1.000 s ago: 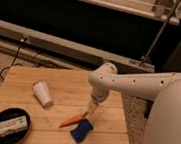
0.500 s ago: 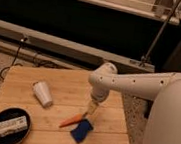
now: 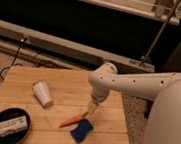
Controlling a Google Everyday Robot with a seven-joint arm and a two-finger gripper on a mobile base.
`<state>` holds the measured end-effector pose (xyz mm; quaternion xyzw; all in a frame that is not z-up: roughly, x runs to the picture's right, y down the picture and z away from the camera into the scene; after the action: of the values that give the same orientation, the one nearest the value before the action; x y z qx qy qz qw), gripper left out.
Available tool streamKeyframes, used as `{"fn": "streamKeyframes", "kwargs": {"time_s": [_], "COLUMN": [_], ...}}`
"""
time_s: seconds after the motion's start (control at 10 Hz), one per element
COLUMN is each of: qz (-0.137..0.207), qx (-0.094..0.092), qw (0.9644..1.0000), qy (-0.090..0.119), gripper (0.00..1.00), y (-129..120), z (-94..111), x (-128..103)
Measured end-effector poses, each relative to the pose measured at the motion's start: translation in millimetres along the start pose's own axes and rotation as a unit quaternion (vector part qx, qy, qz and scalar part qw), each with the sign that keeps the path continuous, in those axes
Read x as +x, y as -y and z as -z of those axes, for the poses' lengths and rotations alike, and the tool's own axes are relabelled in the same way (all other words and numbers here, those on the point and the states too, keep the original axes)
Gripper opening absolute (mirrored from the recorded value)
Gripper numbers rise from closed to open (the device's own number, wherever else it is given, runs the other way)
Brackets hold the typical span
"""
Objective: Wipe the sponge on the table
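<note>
Nothing has shifted over the last second: the arm hangs motionless, its tool [image 3: 92,109] spread wide and empty just above the blue sponge [image 3: 82,130], which lies flat on the desk [image 3: 72,86] beside an orange stick [image 3: 72,120]. I'd judge no wiping stroke is underway.
</note>
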<state>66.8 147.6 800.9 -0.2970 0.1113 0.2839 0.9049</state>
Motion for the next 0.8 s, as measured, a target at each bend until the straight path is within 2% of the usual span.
{"fn": "streamKeyframes", "kwargs": {"time_s": [0.6,0.7,0.8], "qz": [0.002,0.008,0.032], "qx": [0.0,0.002,0.007], "qw": [1.0,1.0,0.9994], "qy": [-0.001,0.0,0.007], "gripper": [0.8,0.8,0.8], "y": [-0.1,-0.5,-4.1], "z": [-0.4,-0.8,-0.4], "x": [0.5,0.8,-2.2]}}
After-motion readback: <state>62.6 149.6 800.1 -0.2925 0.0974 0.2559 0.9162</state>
